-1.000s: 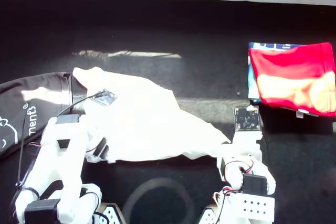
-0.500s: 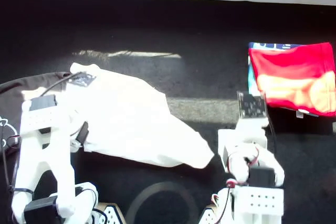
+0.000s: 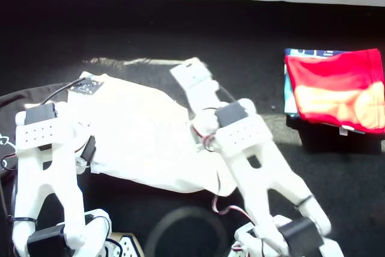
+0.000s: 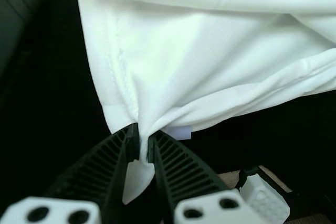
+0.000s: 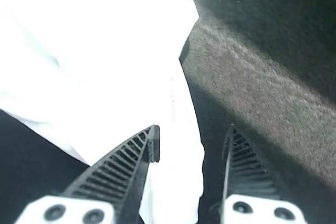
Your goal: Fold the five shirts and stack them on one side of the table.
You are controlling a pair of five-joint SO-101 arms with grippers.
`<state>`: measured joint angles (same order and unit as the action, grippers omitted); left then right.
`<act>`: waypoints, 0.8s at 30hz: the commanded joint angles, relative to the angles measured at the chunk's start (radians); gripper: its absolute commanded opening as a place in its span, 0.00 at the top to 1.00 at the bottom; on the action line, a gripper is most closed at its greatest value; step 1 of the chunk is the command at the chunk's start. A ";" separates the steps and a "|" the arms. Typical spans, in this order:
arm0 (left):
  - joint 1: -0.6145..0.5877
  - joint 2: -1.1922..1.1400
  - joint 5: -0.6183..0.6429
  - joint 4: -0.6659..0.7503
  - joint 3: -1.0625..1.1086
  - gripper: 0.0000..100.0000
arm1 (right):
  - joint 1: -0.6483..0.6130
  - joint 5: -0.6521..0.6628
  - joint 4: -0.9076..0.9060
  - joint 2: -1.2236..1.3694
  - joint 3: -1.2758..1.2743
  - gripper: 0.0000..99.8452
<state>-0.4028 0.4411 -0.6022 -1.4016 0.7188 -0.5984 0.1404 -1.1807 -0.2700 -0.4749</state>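
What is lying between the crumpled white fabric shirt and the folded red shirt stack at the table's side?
Nothing loose that I can see: only bare black table cover separates the crumpled white shirt from the red-topped stack. The right arm slants across the shirt's end nearest it, right gripper open over the fabric.

Hard sunlight falls across the dark desk point(image 3: 180, 22) in our high view, leaving a bright streak point(image 3: 144, 62) beyond the white shirt point(image 3: 144, 142), which glares until we lose its folds. The red shirt point(image 3: 337, 88) carries a pale sunlit patch. In the right wrist view the white cloth burns out beside a lit band of desk; in the left we can read soft shadows in the creases.
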 commanded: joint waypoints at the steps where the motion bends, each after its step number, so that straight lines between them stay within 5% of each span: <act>1: -0.012 0.012 -0.003 -0.005 -0.041 0.99 | -0.050 -0.006 0.036 0.150 0.140 0.71; 14: -0.012 0.012 -0.002 -0.005 -0.042 0.99 | -0.047 -0.083 0.031 0.588 0.403 0.75; 19: -0.012 0.012 0.002 -0.006 -0.045 0.99 | -0.044 -0.083 0.038 0.610 0.446 0.98; 24: -0.010 0.012 0.117 -0.003 -0.048 0.99 | 0.050 -0.083 0.038 0.607 0.483 0.99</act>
<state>-0.4028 0.4411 -0.5332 -1.4016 0.7127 -0.6168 0.0637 -1.1515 0.3437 -0.0529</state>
